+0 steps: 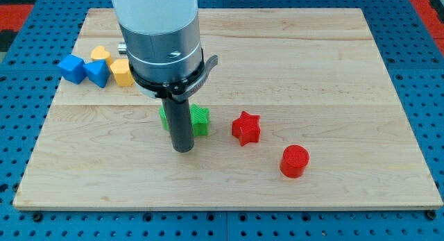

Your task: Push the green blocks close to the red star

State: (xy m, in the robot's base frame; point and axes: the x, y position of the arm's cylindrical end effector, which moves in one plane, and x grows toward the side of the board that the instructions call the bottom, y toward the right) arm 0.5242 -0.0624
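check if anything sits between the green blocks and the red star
Nothing visible does. Bare wood separates the green blocks from the red star on their right. My tip is at the blocks' lower left; the red cylinder lies beyond.

Bench (312,53) is pale wood planks, grain showing, matt. Blocks look like plastic: red star (245,128) and red cylinder (295,161) have fine ridged layers, same ribbing on the green block (200,120). My tip (182,149) is matt dark, the collar (166,57) above is brushed shiny metal.
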